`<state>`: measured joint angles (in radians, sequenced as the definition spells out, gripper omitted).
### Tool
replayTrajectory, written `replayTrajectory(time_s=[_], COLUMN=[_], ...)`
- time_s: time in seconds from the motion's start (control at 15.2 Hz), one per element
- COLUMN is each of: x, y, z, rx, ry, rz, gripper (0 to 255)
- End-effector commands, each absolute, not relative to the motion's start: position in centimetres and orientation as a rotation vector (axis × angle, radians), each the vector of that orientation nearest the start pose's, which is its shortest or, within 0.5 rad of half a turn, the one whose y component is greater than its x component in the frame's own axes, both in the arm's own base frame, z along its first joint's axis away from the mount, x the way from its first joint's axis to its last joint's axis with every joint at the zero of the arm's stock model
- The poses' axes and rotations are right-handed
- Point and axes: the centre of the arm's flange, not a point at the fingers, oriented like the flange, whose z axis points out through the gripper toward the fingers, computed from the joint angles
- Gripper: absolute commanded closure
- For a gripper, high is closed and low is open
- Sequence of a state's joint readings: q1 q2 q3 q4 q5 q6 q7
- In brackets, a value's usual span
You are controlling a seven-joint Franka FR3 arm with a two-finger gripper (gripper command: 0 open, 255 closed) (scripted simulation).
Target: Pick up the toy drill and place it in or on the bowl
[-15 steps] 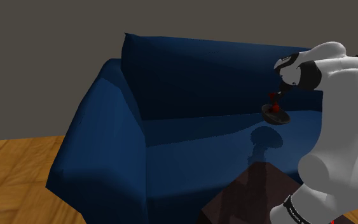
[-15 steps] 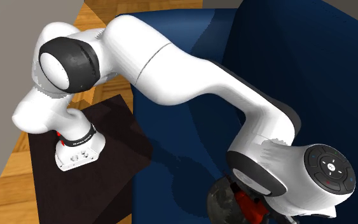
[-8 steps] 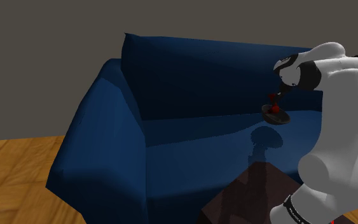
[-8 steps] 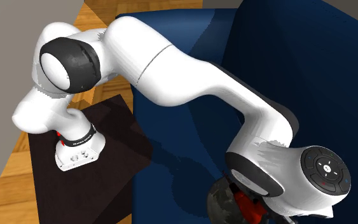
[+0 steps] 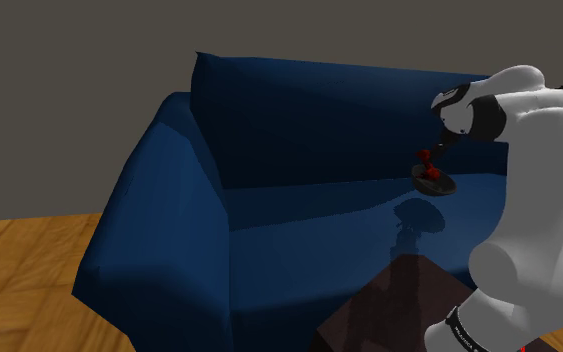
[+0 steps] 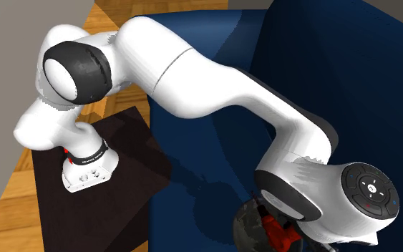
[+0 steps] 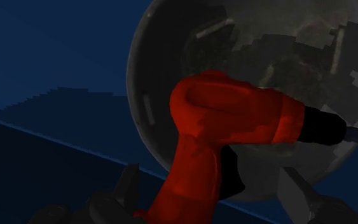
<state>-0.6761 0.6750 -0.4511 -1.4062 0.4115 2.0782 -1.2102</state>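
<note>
A red toy drill [image 7: 234,121] with a black chuck lies over a dark, mottled round bowl [image 7: 266,51] that sits on the blue sofa seat. My gripper [image 7: 209,177] hangs right above it, open. Its black fingers [image 7: 130,184] stand on either side of the drill's handle with a gap on each side. In the shoulder view the drill [image 5: 426,155] shows as a red spot just above the bowl [image 5: 437,184], under the gripper [image 5: 437,146]. The second exterior view has the drill [image 6: 278,230] and the bowl [image 6: 248,225] half hidden by my wrist.
The dark blue sofa [image 5: 269,200] has a tall backrest behind the bowl and a thick armrest at the shoulder view's left. My dark brown stand [image 6: 128,165] is right against the sofa's front. Wooden floor [image 5: 19,270] lies around it.
The fingers have come apart from the drill's handle. The drill's red body has tilted a little over the bowl. The arm has hardly moved.
</note>
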Motion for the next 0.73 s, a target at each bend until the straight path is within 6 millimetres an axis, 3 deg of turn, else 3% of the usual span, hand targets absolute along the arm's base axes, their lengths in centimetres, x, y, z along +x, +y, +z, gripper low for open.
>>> replayTrajectory(time_s=[0.0, 0.13, 0.66], x=[38.7, 38.5, 38.5], y=[-61.3, -61.3, -61.3], z=[36.0, 38.3, 38.3], rx=[-3.163, -3.163, -3.163], ry=[0.016, 0.016, 0.016], rz=[-0.177, -0.177, -0.177], gripper=[0, 0, 0])
